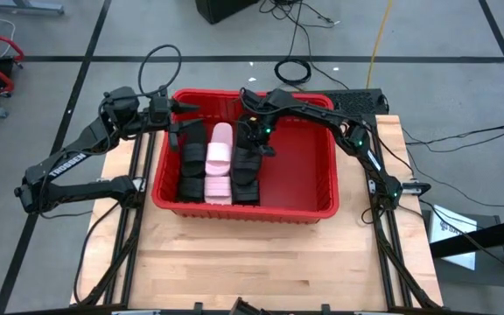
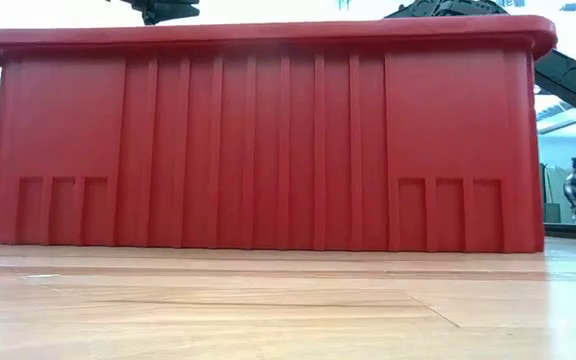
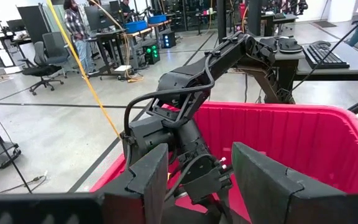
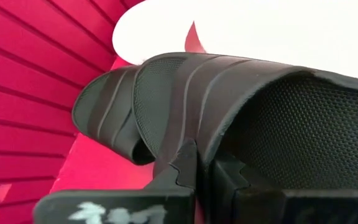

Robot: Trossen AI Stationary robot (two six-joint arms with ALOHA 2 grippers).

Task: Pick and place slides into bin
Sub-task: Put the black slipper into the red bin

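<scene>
The right gripper [image 1: 254,144] reaches down inside the bin [image 1: 309,213], its fingers pressed together on the edge of a black slide [image 4: 229,106]. In the right wrist view the wide ribbed strap and the dimpled sole fill most of the picture, and the far end of the sandal runs out of frame. The fingertips themselves are in view, closed on the edge of the strap there. That arm stretches from the worktop's right side, bent at the elbow, across the rim at the bin's far right corner and down to the middle of the bin.

The left gripper [image 1: 185,106] hovers over the bin's far left corner, its fingers [image 3: 149,180] spread apart with nothing between them, pointing toward the right arm's wrist. The left arm folds back along the worktop's left edge.

From above, three columns of slides lie in the bin's left half: black ones [image 1: 191,162] by the left wall, pale pink ones [image 1: 218,166] in the middle, black ones under the right gripper. How many lie in each column is hard to count. The right half of the bin floor is bare.

The low view shows only the bin's ribbed near wall; its contents are hidden. The worktop [image 1: 261,262] in front of the bin is bare wood.
</scene>
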